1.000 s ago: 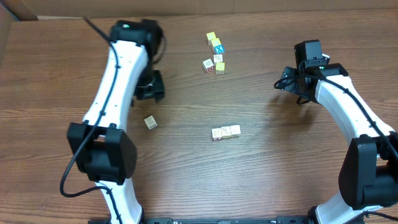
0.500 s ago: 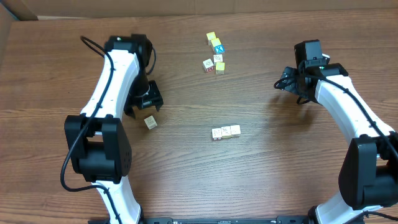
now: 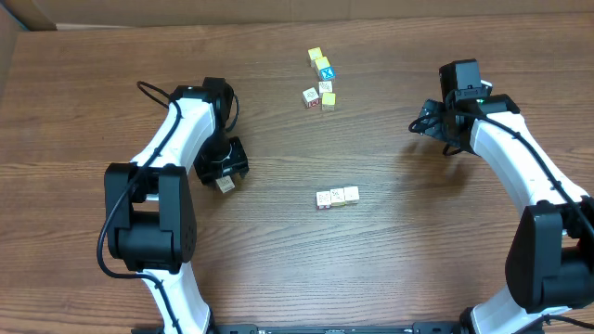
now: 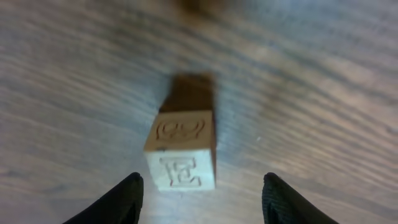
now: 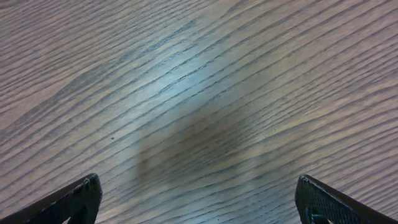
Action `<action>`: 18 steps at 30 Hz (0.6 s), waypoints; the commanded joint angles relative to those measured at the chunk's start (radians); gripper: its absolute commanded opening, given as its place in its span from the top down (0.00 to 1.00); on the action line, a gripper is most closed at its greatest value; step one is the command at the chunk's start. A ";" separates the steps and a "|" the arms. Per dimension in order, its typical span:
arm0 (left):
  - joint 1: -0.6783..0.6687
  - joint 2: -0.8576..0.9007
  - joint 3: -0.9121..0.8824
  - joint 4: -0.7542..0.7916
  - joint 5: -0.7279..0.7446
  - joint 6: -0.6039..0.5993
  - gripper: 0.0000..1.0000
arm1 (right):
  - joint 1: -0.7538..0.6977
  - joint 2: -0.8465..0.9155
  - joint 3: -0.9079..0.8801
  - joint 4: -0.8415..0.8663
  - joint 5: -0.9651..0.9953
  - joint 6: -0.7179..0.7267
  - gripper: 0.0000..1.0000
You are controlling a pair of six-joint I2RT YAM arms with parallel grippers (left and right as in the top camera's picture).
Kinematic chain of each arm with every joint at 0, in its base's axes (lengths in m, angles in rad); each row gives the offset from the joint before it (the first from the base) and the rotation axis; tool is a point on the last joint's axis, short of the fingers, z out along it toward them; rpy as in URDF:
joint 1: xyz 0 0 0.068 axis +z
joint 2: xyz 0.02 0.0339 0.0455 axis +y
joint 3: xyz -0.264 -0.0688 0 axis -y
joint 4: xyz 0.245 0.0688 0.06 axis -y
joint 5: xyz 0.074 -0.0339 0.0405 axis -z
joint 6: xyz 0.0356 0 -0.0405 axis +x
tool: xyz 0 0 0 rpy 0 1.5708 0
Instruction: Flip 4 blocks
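Wood-grain table (image 3: 390,260) w/ blocks (image 3: 336,196), cardboard (image 3: 278,9) along far edge.

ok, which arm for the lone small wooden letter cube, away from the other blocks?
Left. The left gripper hangs right over that pale wooden cube, jaws open either side, not touching. The right gripper is open, far off over bare tabletop.

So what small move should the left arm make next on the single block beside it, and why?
Probably lower the left gripper a little and close it on the E block. In the left wrist view the block lies on the wooden table between the open fingers, touching neither and nearer one of them, so a slight centring first may help.
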 commanded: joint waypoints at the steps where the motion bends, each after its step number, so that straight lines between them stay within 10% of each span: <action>1: -0.014 0.007 -0.009 0.006 -0.021 0.008 0.47 | 0.002 -0.007 0.016 0.006 0.014 -0.006 0.00; 18: -0.074 0.007 -0.099 0.124 0.032 0.027 0.78 | 0.002 -0.007 0.016 0.006 0.014 -0.006 0.00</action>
